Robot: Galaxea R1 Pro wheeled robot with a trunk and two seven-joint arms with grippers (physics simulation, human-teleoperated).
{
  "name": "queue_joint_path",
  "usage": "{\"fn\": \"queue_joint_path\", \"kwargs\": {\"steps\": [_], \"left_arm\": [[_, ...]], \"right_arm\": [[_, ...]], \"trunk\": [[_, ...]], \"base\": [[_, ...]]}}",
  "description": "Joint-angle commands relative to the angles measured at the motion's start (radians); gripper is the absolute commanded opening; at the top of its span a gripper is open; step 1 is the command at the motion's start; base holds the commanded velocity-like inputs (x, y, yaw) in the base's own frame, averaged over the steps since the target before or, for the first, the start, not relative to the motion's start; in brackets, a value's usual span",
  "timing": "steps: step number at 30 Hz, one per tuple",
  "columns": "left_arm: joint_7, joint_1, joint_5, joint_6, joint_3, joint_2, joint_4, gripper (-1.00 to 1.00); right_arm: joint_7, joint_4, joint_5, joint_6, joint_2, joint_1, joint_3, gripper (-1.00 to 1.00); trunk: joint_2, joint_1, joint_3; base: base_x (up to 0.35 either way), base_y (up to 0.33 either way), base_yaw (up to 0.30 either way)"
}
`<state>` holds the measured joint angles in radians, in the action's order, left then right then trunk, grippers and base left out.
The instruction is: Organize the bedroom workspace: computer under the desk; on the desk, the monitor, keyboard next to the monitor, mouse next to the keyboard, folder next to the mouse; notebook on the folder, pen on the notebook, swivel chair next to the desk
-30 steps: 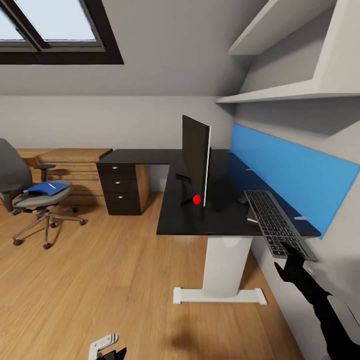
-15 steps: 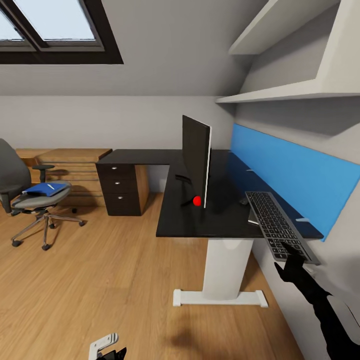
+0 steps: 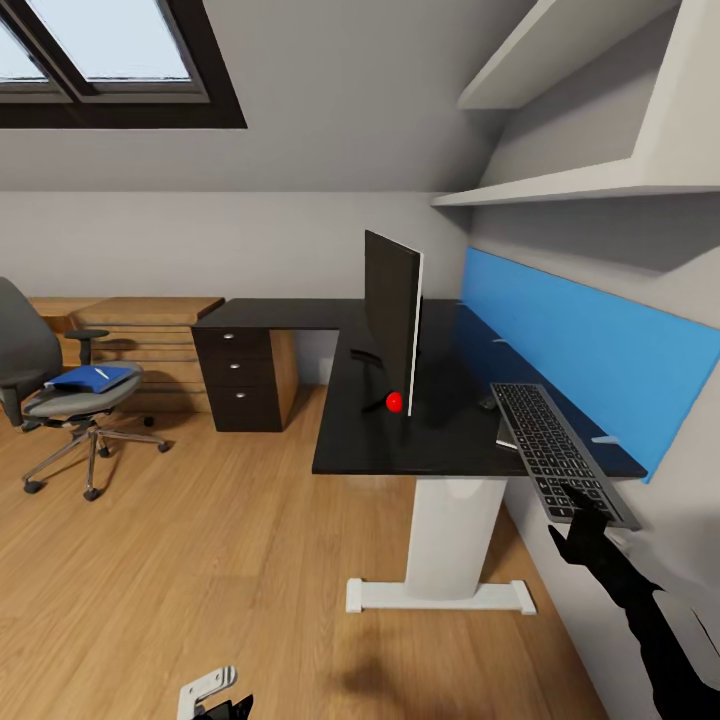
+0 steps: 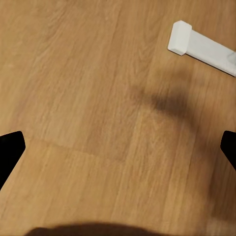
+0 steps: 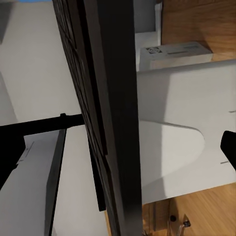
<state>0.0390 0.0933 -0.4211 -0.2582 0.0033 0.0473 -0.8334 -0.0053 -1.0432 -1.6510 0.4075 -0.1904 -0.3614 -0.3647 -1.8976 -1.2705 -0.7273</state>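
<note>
Your right fingers (image 3: 583, 507) were wide open around the slim silver-framed dark-key keyboard (image 3: 555, 448), tilted over the black tabletop (image 3: 400, 440) edge beside the black monitor (image 3: 392, 318). Left fingers (image 4: 10, 152) spread wide, empty, above the floor.

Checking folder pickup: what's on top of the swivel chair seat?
The blue folder lies on the swivel chair seat, with a thin pale stick, probably the pen, on top. The seat beneath the folder is covered; no notebook can be made out.
</note>
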Motion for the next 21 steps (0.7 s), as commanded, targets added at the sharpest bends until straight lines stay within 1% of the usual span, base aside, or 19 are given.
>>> {"fn": "queue_joint_path", "kwargs": {"steps": [1, 7, 14, 21], "left_arm": [[0.002, 0.000, -0.008, -0.006, 0.001, 0.000, -0.001, 1.00], [0.002, 0.000, -0.008, -0.006, 0.001, 0.000, -0.001, 1.00], [0.001, 0.000, -0.008, -0.006, 0.000, 0.000, -0.001, 1.00], [0.001, 0.000, -0.008, -0.006, 0.000, 0.000, -0.001, 1.00]], "right_arm": [[0.000, 0.000, -0.004, 0.005, 0.000, -0.001, -0.002, 1.00], [-0.001, 0.000, -0.004, 0.005, 0.000, -0.001, -0.002, 1.00], [-0.001, 0.000, -0.004, 0.005, 0.000, -0.001, -0.002, 1.00], [-0.001, 0.000, -0.004, 0.005, 0.000, -0.001, -0.002, 1.00]], "trunk": [[0.000, 0.000, -0.001], [0.000, 0.000, -0.001], [0.000, 0.000, -0.001], [0.000, 0.000, -0.001]], "base": [[0.000, 0.000, 0.000], [0.007, 0.000, 0.000], [0.098, 0.000, 0.000], [0.007, 0.000, 0.000]]}}
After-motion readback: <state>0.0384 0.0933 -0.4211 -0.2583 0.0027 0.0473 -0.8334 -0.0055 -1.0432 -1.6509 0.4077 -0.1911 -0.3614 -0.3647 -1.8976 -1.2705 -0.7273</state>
